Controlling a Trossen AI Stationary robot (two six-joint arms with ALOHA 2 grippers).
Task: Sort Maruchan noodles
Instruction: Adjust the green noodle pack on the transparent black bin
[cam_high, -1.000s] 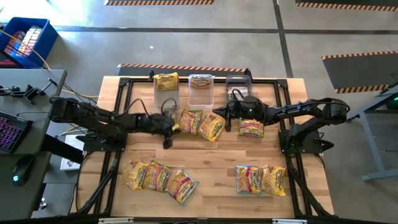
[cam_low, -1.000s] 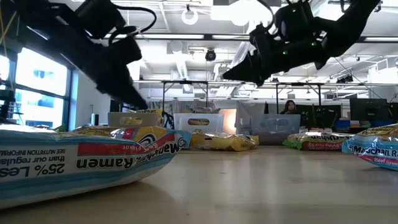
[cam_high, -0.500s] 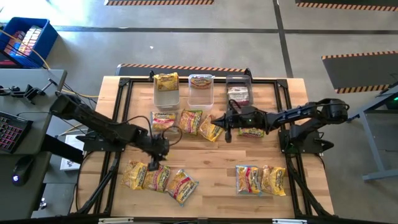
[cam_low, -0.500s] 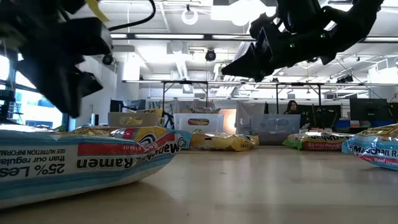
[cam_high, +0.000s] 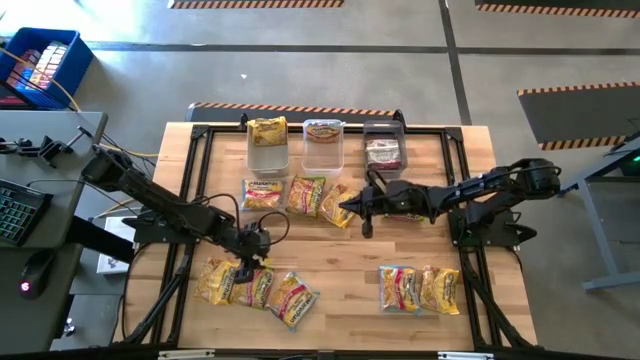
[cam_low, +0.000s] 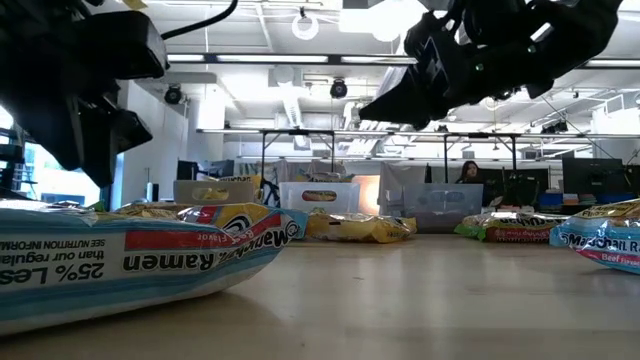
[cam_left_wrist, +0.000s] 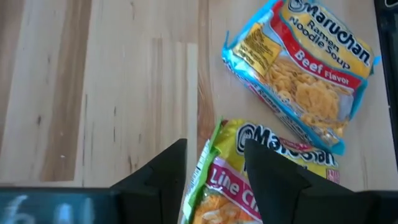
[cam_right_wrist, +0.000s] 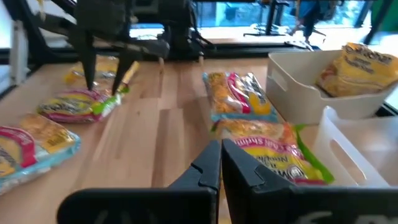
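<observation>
Left tool (cam_high: 246, 268) hangs with fingers spread narrowly over the lime packet (cam_left_wrist: 236, 180) in the near-left cluster on the tabletop (cam_high: 340, 255). We risk pinching the neighbouring beef packet (cam_left_wrist: 301, 74) too. Right tool (cam_high: 366, 213), shut and empty, waits near the middle packets.

The room is bright and evenly lit from ceiling strip lights (cam_low: 300, 60), which bloom white overhead in the low view. Daylight comes through a window (cam_low: 40, 170) at the side. On the counter (cam_high: 340, 255) the shadows under the arms are soft and faint. The nearest noodle packet (cam_low: 120, 260) looms clear and large in the low view, and the far room stays fairly sharp. The right wrist view is hazy, with the white bin (cam_right_wrist: 323, 81) washed out by glare.
</observation>
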